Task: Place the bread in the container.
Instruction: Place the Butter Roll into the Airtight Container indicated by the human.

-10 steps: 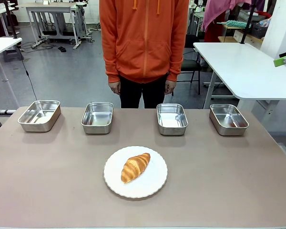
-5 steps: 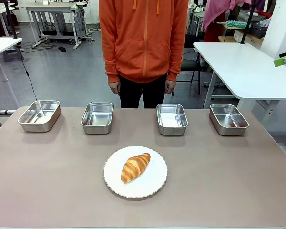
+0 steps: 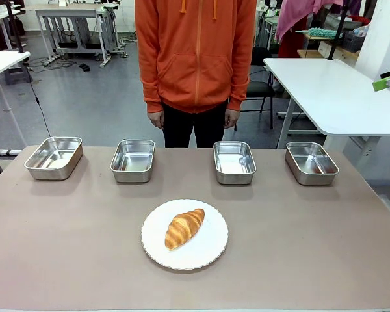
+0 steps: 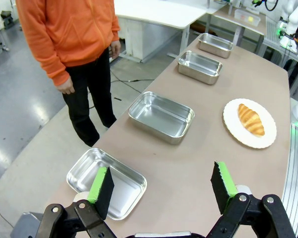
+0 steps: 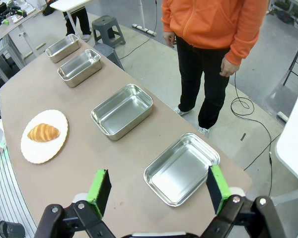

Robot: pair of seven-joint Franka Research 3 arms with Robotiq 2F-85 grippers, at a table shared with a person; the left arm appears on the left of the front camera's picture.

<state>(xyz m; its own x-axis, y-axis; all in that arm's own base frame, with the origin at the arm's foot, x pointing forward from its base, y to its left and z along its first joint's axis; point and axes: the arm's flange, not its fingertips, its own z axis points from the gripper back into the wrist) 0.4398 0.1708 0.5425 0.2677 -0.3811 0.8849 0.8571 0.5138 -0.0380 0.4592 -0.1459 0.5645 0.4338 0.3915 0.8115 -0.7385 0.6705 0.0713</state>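
The bread [image 3: 184,227], a golden-brown croissant, lies on a round white plate [image 3: 208,250] at the table's near middle. Several empty metal containers stand in a row behind it, among them one [image 3: 132,160] left of centre and one [image 3: 234,162] right of centre. My left gripper [image 4: 161,183] hangs open and empty high over the row's left end; from there the bread [image 4: 251,119] lies far off. My right gripper [image 5: 158,188] is open and empty above the container [image 5: 181,168] at the right end, with the bread [image 5: 43,132] far away. One green pad [image 3: 383,84] shows at the front view's right edge.
A person in an orange hoodie [image 3: 196,52] stands at the far edge with both hands hanging down, clear of the table. Other containers sit at the far left [image 3: 53,156] and far right [image 3: 311,162]. A white table [image 3: 331,91] stands behind on the right.
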